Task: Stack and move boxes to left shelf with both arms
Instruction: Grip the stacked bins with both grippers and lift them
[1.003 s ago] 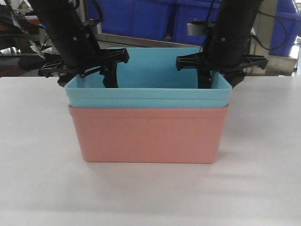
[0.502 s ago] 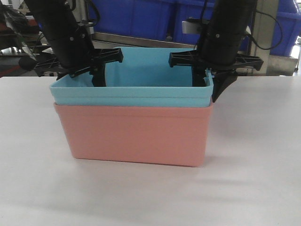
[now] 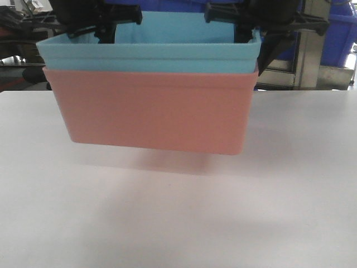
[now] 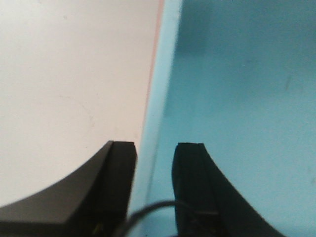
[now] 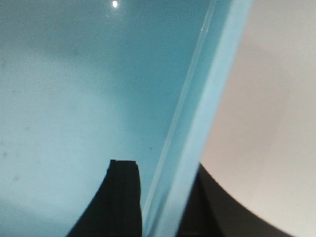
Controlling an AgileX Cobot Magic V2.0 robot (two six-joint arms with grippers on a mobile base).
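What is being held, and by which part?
The light blue bin nested in the pink bin; left gripper and right gripper each clamp an end wall.

Inner box [image 3: 150,53] is nested in outer box [image 3: 156,111], with its rim above the outer rim. The stack hangs above the table [image 3: 178,223], clear of the surface. Left tool [image 4: 154,150] clamps the stack's left end wall, one finger inside the inner box and one outside. Right tool [image 5: 160,170] clamps the right end wall likewise. Storage bins [image 3: 343,39] stand behind the table.
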